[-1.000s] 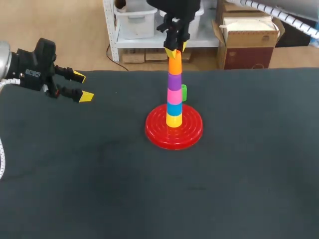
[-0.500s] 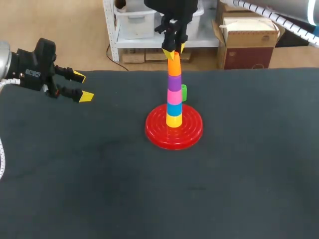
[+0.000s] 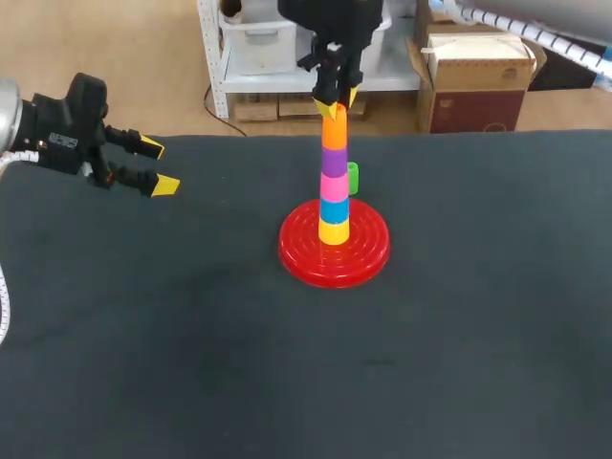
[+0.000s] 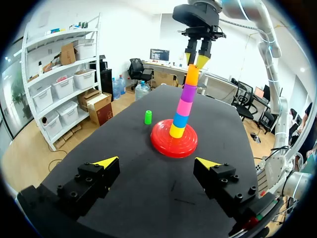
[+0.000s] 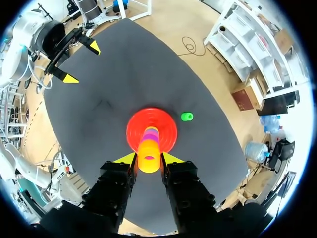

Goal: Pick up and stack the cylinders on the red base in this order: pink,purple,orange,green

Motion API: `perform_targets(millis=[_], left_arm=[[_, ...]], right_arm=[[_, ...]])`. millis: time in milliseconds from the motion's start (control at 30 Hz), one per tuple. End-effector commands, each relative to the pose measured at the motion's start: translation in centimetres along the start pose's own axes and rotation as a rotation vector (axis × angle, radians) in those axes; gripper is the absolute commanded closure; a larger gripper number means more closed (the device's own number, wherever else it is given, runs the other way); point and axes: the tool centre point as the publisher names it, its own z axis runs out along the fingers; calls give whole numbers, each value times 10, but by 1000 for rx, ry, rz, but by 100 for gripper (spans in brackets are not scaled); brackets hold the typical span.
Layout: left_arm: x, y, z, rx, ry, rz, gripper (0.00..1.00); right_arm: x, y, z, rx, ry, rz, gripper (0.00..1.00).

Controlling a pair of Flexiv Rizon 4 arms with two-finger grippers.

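Right tool [image 3: 335, 97] pinches the orange cylinder [image 3: 334, 129] atop the stack [image 3: 334, 196] on the red base [image 3: 304, 253] straight below it, green cylinder [image 3: 353, 178] standing on the bench [image 3: 191, 335] just beyond the base, left tool [image 3: 158, 165] open and empty well away.

The table [image 3: 191, 363] is covered in dark grey cloth. Beyond its far edge lie a tan floor [image 3: 115, 48], white shelving [image 3: 207, 57] holding bins [image 3: 256, 43], and cardboard boxes [image 3: 473, 86].

In my head view the green cylinder [image 3: 353, 178] peeks out in the middle, half hidden behind the stack [image 3: 334, 182]. My right arm [image 3: 330, 17] is cut off at the top edge, my left arm [image 3: 65, 124] at the left.
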Motion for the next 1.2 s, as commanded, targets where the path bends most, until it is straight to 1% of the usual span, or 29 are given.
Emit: perform_targets(millis=[33,267,367,433,633,800,833,867,900,933,1133,1200], left_arm=[[1,0,0,0,-3,2,0],[1,0,0,0,-3,2,0],[1,0,0,0,-3,2,0],[1,0,0,0,-3,2,0],[1,0,0,0,-3,2,0],[1,0,0,0,-3,2,0],[1,0,0,0,-3,2,0],[1,0,0,0,-3,2,0],[1,0,0,0,-3,2,0],[1,0,0,0,-3,2,0],[1,0,0,0,-3,2,0],[1,0,0,0,-3,2,0]], right_arm=[[10,3,3,7,-26,4,100],[9,7,8,11,1,-9,100],[9,8,11,19,20,-11,100],[9,9,13,37,48,-12,100],[8,9,14,39,53,-14,100],[7,8,11,41,39,-16,100],[7,8,9,40,30,-18,84],[7,9,7,39,23,-17,64],[7,9,3,42,19,-17,20],[6,9,-1,43,8,-19,0],[2,10,-29,44,-44,-46,0],[2,7,-38,40,-65,-62,0]])
